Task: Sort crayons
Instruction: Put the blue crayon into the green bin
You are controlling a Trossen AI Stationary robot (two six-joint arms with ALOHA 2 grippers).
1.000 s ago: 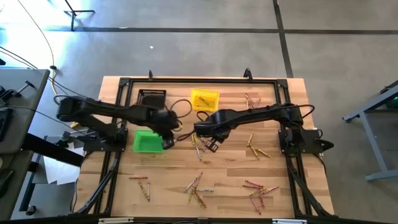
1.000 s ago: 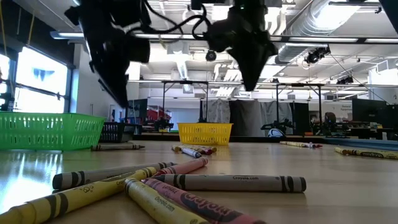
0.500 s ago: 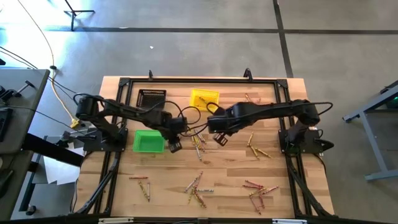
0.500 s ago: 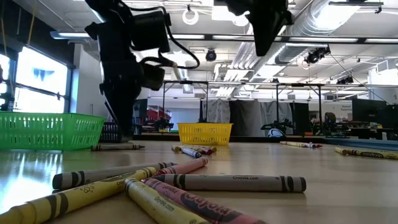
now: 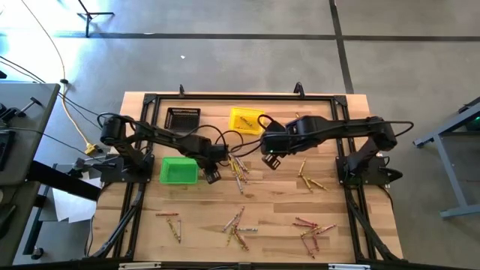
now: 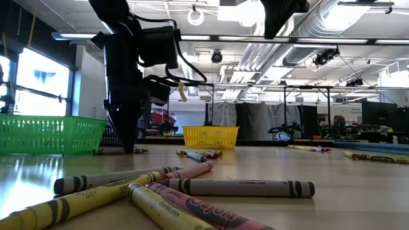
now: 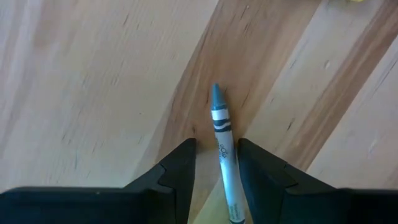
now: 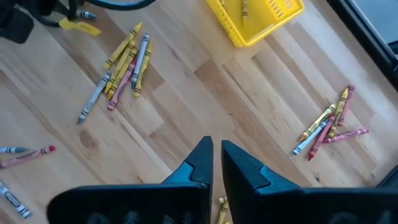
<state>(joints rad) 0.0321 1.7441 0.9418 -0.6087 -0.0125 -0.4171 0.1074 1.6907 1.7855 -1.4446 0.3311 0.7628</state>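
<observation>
the blue crayon [image 7: 222,149] your left gripper [image 7: 214,180] was working on lay flat on the table [image 5: 337,202], between the two fingers [image 7: 177,174], which stood apart on either side of it with a gap on each side, not clamped on it. seen from above, that gripper [image 5: 211,175] was low over the wood just beside the green bin [image 5: 178,170], near the loose bunch of crayons [image 5: 238,174] in the middle.

the rest of the crayons were scattered in groups: one [image 5: 306,120] by the far edge, one [image 5: 309,178] toward the right, and several [image 5: 238,229] along the near edge, with a red-and-yellow cluster [image 5: 311,229] at the near right. at least one crayon [image 8: 244,7] lay in the yellow bin [image 5: 246,119].

your right gripper [image 5: 271,160] hung raised above the table, just near of the yellow bin, its fingers [image 8: 200,163] pressed almost together with nothing between them. the black bin [image 5: 183,118] sat at the far left.
</observation>
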